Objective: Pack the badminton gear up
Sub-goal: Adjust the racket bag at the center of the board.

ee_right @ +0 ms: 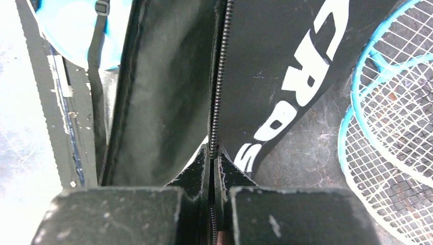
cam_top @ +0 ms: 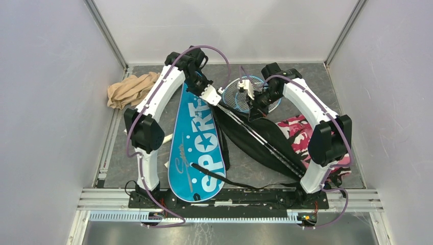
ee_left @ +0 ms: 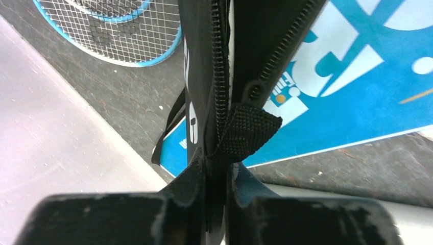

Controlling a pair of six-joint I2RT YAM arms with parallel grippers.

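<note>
The black "CROSSWAY" cover (cam_top: 260, 140) lies unzipped in the middle of the table, and both grippers hold its open top end. My left gripper (ee_left: 219, 163) is shut on the cover's zip edge (ee_left: 204, 76), just below a black webbing tab (ee_left: 247, 130). My right gripper (ee_right: 211, 153) is shut on the other zip edge, beside the white lettering (ee_right: 296, 87). Two blue-framed rackets (cam_top: 240, 94) lie just behind the grippers, their heads overlapping (ee_right: 393, 117). The blue "SPORT" cover (cam_top: 196, 148) lies flat to the left, reaching the near edge.
A tan cloth bundle (cam_top: 130, 89) sits at the back left by the wall. A pink and white patterned cloth (cam_top: 301, 135) lies under the right arm. White walls close in the table on three sides.
</note>
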